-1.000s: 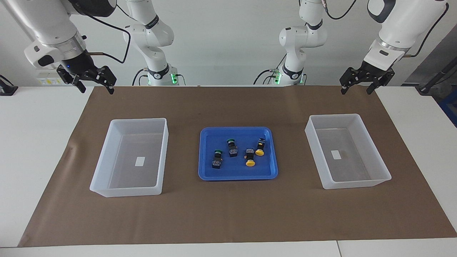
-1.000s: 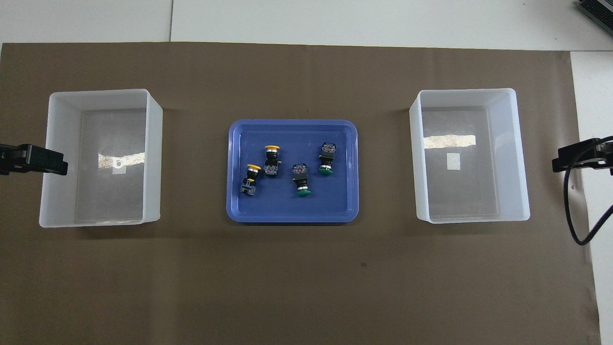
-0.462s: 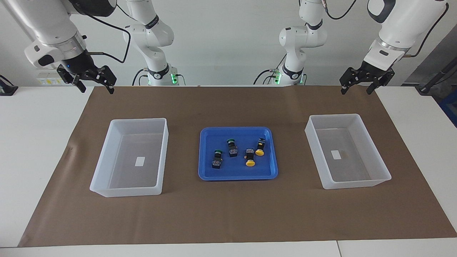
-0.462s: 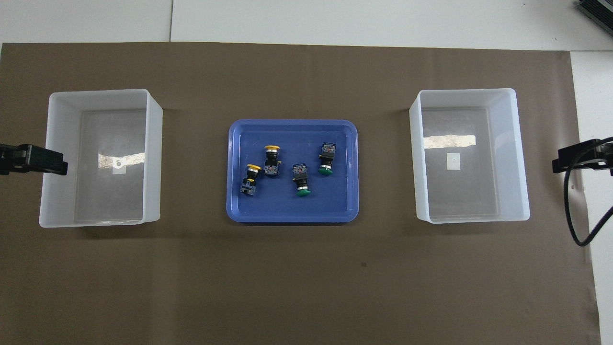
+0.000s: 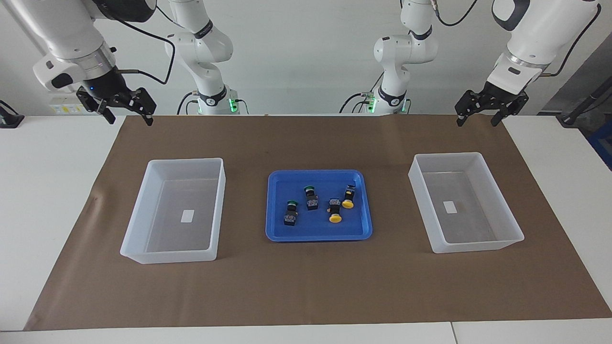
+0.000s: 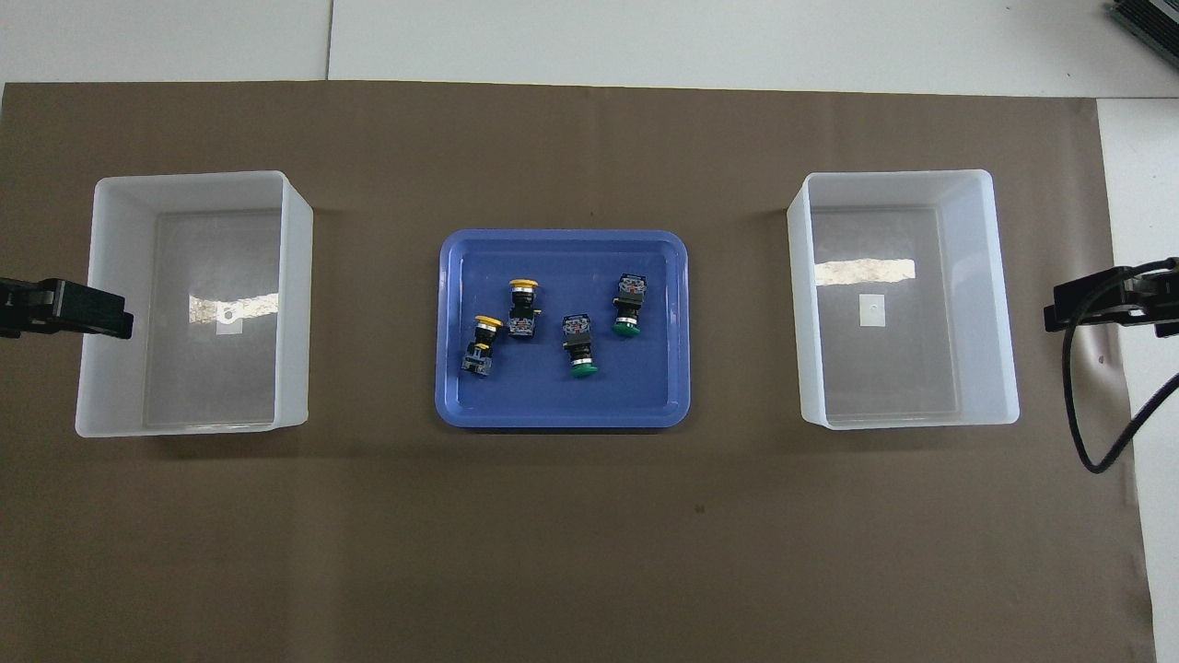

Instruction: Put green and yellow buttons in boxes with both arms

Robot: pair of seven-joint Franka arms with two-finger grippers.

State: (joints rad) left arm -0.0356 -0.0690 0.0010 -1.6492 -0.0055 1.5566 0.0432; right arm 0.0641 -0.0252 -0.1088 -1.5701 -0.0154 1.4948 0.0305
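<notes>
The right gripper, black and two-fingered, hangs in the air with its fingers spread apart and nothing between them, over the middle of the brown paper mat's edge at the right arm's end of the worktop. Its white jointed arm slopes down to it from above, a black cable looping off the wrist. The left gripper hangs likewise over the outer side of the box at the left arm's end, fingers apart and holding nothing.

In the overhead view only the dark tip of each gripper shows at the frame's edges, the rest cut off.

Under each gripper's end of the mat stands one translucent white rectangular plastic box, one toward the right arm and one toward the left arm. Each holds only a small white label on its floor.

Between the boxes lies a shallow blue plastic tray. In it lie all four push-button switches with black blocky bodies: two green-capped buttons on the side toward the right arm, two yellow-capped buttons on the side toward the left arm. All lie on their sides, apart from one another.
</notes>
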